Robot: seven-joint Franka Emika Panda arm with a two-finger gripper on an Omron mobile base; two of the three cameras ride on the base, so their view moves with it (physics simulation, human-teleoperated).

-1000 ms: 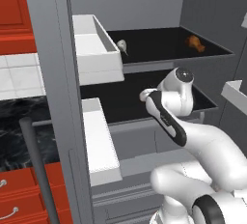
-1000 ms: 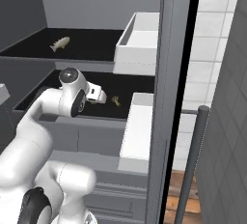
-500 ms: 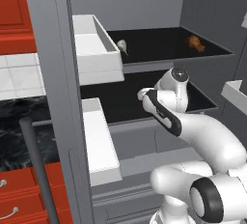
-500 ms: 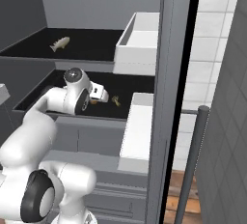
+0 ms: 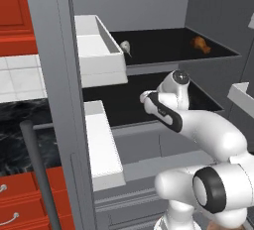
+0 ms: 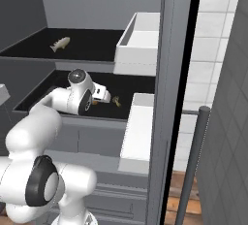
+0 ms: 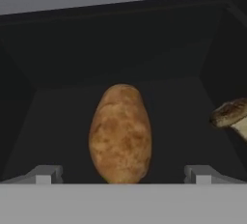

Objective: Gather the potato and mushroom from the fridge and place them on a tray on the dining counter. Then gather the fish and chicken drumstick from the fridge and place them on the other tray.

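Note:
The fridge [image 5: 54, 75] stands open with two black shelves. On the lower shelf lies the brown potato [image 7: 120, 133], lengthwise just ahead of my open gripper [image 7: 123, 175], in line with the gap between its fingertips [image 7: 44, 175]. The mushroom [image 7: 231, 114] sits to its right, also seen as the small mushroom [image 6: 116, 101] just past my gripper [image 6: 104, 94]. From the left my hand [image 5: 149, 97] reaches in over that shelf. On the upper shelf lie the fish [image 5: 125, 47] [image 6: 60, 43] and the chicken drumstick [image 5: 200, 44]. The tray and the dining counter are out of view.
White door bins [image 5: 99, 60] [image 5: 101, 140] jut out beside the shelves on one door, another bin [image 5: 243, 95] on the other. A dark bar handle [image 5: 39, 184] [image 6: 191, 166] stands on the door's edge. A black marble kitchen counter [image 5: 15, 135] over red drawers lies to the left.
The arm has stretched a little further into the lower shelf, bringing the hand closer to the potato. The jaws have stayed open.

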